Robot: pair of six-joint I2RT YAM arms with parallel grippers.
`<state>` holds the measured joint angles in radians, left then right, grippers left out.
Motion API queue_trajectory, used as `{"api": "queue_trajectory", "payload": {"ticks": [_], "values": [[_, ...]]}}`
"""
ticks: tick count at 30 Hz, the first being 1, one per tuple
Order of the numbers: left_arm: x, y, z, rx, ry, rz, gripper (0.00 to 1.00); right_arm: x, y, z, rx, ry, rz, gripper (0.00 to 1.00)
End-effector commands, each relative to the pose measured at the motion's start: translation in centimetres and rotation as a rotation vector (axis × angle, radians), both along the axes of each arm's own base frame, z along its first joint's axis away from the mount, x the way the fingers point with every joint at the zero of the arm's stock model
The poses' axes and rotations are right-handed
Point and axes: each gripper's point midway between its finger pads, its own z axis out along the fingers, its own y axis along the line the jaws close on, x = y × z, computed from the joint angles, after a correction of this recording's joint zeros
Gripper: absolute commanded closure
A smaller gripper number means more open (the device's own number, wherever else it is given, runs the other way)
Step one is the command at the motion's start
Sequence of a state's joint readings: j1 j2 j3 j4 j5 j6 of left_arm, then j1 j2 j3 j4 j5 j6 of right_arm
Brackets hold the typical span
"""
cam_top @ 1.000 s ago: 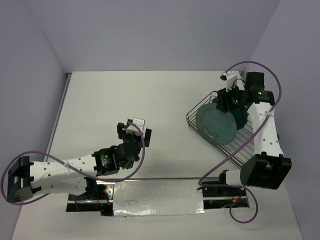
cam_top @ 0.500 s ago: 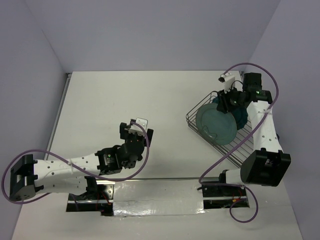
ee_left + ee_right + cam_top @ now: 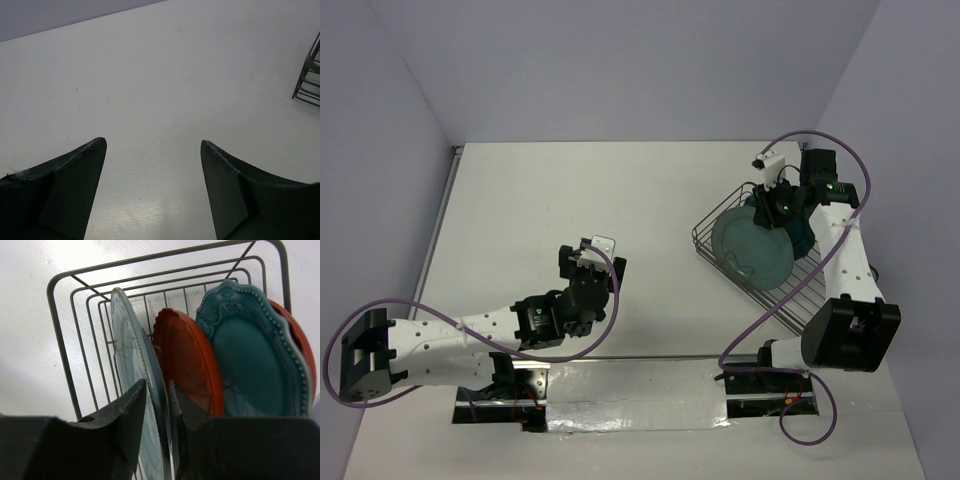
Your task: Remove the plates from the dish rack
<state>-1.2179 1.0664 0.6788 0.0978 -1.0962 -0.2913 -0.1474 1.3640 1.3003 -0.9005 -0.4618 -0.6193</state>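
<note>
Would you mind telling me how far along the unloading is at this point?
Done: nothing yet. No plate lies on the table, and four stand in the rack. In hand: the right tool looks closed on the pale plate at its rim, not lifted. Left: that one, the red plate, the teal plate and a second red one behind. The left tool hangs open.

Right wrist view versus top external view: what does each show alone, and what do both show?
Only the right wrist view: a red-orange plate between the others, and the right gripper closed around the rim of the pale grey-green plate. Only the top external view: the left gripper, open over the table. Both: the dish rack, the pale plate and the dark teal scalloped plate.
</note>
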Motion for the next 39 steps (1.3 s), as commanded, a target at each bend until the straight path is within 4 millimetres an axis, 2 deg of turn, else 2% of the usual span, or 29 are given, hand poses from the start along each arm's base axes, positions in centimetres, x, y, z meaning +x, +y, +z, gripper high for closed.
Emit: {"api": "queue_trajectory", "payload": {"ticks": [1,6,7,8,17,22,32,39], "values": [[0.4,-0.2,1.7,-0.049,-0.03,0.027,0.12,0.6,0.1,-0.1,-0.02,-0.025,0.009,0.69],[0.5,-0.1,1.8,-0.04,-0.029,0.04,0.12,0.8,-0.1,0.8,-0.036,-0.042,0.004,0.82],[0.5,-0.1,1.8,-0.04,-0.029,0.04,0.12,0.9,0.0,1.0,-0.037,-0.046,0.004,0.96],[0.5,-0.1,1.8,-0.04,-0.029,0.04,0.12,1.0,-0.2,1.1,-0.043,-0.051,-0.006,1.0],[0.5,0.1,1.7,-0.038,-0.032,0.046,0.12,1.3,-0.3,3.2,-0.062,-0.096,-0.013,1.0],[0.6,-0.1,1.6,-0.029,-0.031,0.046,0.12,1.8,-0.2,5.3,-0.06,-0.169,-0.016,1.0],[0.6,-0.1,1.5,-0.019,-0.027,0.047,0.12,2.2,0.3,6.6,-0.056,-0.218,-0.007,1.0],[0.7,-0.2,1.4,-0.012,-0.026,0.052,0.12,1.9,-0.4,7.8,-0.096,-0.256,-0.039,1.0]]}}
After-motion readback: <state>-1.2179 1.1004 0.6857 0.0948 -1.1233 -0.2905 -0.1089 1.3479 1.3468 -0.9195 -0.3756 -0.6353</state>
